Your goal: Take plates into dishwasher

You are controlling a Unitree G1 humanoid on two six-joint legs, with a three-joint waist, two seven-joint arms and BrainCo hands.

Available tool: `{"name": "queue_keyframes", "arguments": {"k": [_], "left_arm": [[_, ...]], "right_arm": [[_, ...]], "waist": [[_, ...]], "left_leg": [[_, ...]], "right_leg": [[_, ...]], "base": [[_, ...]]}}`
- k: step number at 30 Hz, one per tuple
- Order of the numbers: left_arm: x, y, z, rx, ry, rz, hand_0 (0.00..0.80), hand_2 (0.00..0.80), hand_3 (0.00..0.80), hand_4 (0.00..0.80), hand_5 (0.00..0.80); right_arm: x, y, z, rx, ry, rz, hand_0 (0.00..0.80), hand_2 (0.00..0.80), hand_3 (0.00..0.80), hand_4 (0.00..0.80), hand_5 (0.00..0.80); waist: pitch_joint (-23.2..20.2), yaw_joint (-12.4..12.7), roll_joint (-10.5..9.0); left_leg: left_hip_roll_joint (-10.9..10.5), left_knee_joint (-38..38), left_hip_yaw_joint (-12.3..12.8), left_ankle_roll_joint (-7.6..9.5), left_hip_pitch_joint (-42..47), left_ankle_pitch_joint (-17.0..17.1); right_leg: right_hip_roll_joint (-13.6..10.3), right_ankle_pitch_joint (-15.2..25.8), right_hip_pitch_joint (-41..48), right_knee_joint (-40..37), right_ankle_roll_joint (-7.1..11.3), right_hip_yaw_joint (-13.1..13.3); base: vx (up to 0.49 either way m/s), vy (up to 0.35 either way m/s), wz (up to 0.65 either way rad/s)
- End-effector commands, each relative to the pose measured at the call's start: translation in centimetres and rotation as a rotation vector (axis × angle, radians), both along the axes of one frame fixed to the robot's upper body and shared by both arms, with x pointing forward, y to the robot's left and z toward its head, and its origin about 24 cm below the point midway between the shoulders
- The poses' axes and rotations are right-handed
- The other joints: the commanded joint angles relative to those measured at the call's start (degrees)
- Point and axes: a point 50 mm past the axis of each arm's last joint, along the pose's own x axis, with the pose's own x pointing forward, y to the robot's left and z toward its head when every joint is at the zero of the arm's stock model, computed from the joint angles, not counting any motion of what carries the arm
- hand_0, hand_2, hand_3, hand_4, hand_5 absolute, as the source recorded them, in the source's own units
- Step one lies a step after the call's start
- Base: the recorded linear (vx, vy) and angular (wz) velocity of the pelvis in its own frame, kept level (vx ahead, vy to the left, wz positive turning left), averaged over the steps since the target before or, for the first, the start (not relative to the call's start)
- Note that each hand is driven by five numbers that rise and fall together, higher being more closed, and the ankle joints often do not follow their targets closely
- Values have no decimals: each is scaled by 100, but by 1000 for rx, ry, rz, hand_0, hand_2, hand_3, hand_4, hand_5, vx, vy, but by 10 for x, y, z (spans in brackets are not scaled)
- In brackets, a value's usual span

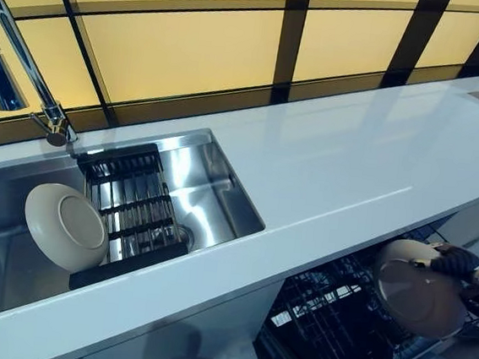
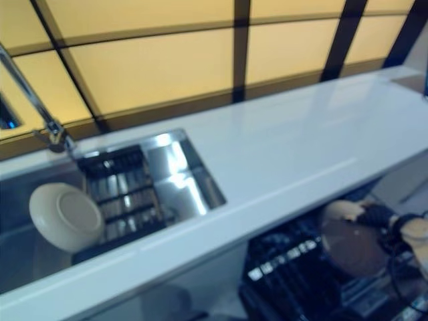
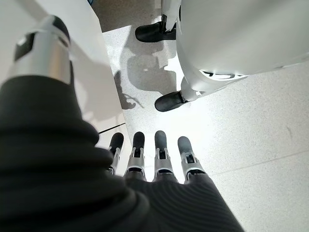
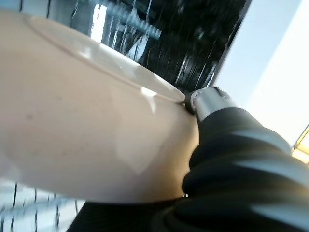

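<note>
My right hand [image 1: 456, 261] holds a beige plate [image 1: 418, 288] by its rim, low on the right, over the dark rack of the open dishwasher [image 1: 328, 320] under the counter. In the right wrist view the plate [image 4: 82, 121] fills most of the picture, with my thumb [image 4: 207, 102] pressed on its edge. A second beige plate [image 1: 65, 226] leans upright against the black drying rack [image 1: 131, 207] in the steel sink [image 1: 213, 185]. My left hand [image 3: 154, 159] hangs with straight fingers over the floor and holds nothing.
A long white counter [image 1: 368, 166] runs across the scene above the dishwasher. A chrome tap [image 1: 30, 66] arches over the sink's back left corner. Yellow panels with dark frames stand behind the counter.
</note>
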Motion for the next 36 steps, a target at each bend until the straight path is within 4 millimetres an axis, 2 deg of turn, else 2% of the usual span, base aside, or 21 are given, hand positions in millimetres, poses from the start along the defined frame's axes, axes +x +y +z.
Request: {"name": "queue_keyframes", "arguments": {"k": [1,9,15,24,32,36], "left_arm": [[3,14,4,26,-11,21,0,0,0,0,0],[3,7,2,13,-31,40,0,0,0,0,0],[9,2,2,1,-63,58,0,0,0,0,0],[13,-2,3,-17,-97,103,0,0,0,0,0],[15,-6,2,-17,-102,107,0,0,0,0,0],[16,-6,3,-17,-107,102,0,0,0,0,0]], "right_arm": [[5,20,-1,4,-38,56,800,800,800,800,800],[-7,38,-27,34,11,113,800,800,800,800,800],[-3,52,-35,12,2,152,800,800,800,800,800],[5,63,-53,-134,-3,196,800,800,800,800,800],[1,72,-89,-168,66,197,800,800,800,800,800],[0,74,-102,-160,93,185,800,800,800,800,800]], "waist": [[-30,17,-221],[44,62,-153],[107,134,-95],[165,298,22],[147,428,74],[142,470,83]], "left_leg": [[39,-4,-204,-174,61,-161],[22,-4,-239,-184,72,-144],[-12,-4,-292,-187,32,-119],[-73,-4,-399,-193,-20,-79],[-114,-4,-487,-176,-34,-72],[-126,-4,-517,-173,-44,-72]], "right_leg": [[-61,43,81,12,412,3],[-101,28,120,12,395,-53],[-124,21,108,12,389,-81],[-190,12,128,12,395,-175],[-241,1,171,12,397,-258],[-251,-6,178,12,394,-281]], "base": [[-39,19,0],[0,0,0],[-5,3,1],[-17,15,4],[9,12,9],[0,0,0]]}}
